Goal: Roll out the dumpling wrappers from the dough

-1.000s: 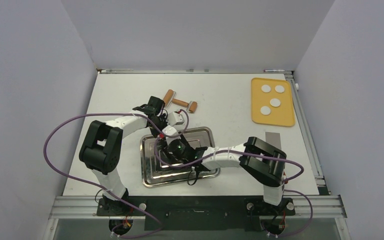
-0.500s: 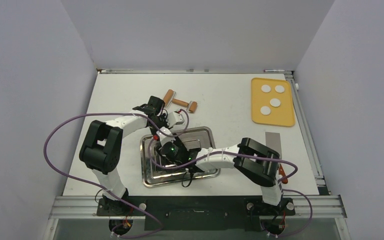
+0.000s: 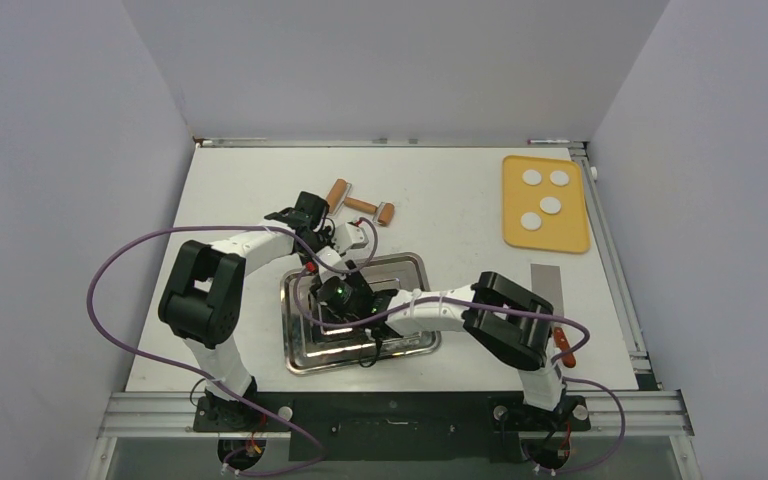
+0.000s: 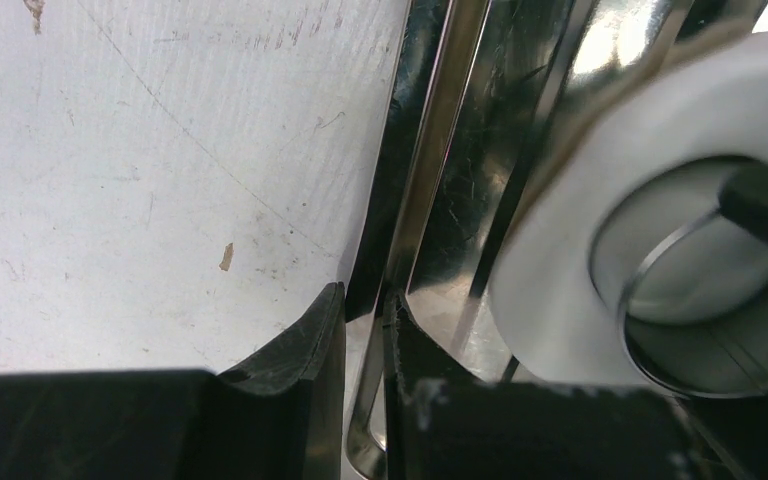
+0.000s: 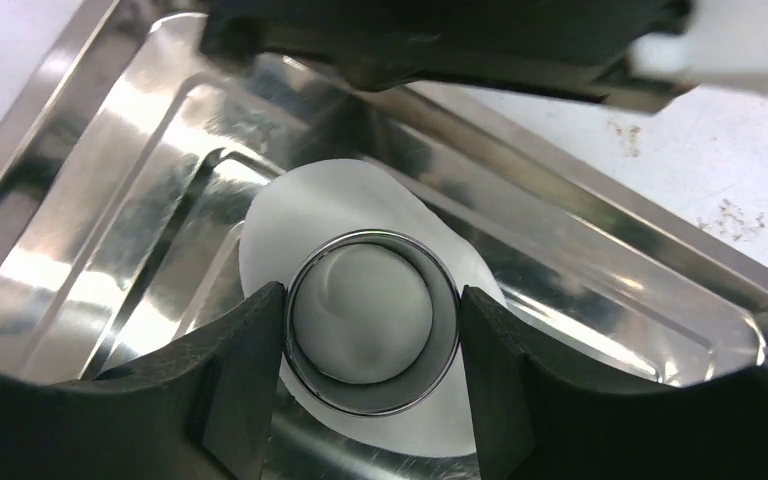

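Right hand [image 5: 372, 340] — ring cutter [image 5: 372, 237] on dough [image 5: 300, 205]

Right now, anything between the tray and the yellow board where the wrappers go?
Nothing visible. The right gripper holds the ring cutter on the dough in the tray; the rolling pin lies off the line to the yellow board.

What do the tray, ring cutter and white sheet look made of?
The tray looks like stainless steel: mirror-bright, sharp reflections, fine scratches. The ring cutter is a thin polished metal band with the same shine. The white sheet looks like soft dough, possibly a stand-in: matte, smooth, no glare.
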